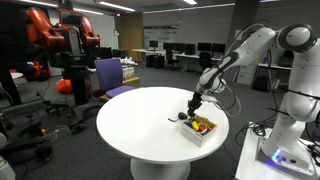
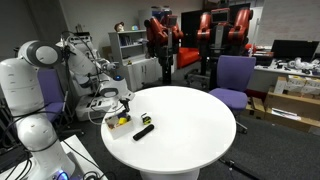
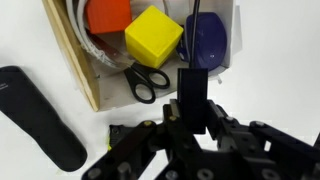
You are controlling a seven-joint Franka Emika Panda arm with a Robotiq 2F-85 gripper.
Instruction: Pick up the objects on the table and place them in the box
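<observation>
My gripper (image 3: 193, 113) is shut on a flat black slab-shaped object (image 3: 193, 88), held upright just in front of the box (image 3: 75, 55). A thin dark line runs up from the slab. Inside the box lie a yellow cube (image 3: 153, 35), an orange block (image 3: 108, 14), a dark blue rounded item (image 3: 208, 40) and black-handled scissors (image 3: 148, 80). A long black object (image 3: 40, 115) lies on the white table beside the box. In both exterior views the gripper (image 1: 195, 103) (image 2: 118, 103) hangs just above the box (image 1: 203, 128) (image 2: 120, 123) near the table's edge.
The round white table (image 2: 190, 125) also carries the long black object (image 2: 144, 131) and a smaller dark item (image 2: 148, 119) close to the box. A purple chair (image 2: 234, 78) and a red robot (image 1: 60, 45) stand beyond the table.
</observation>
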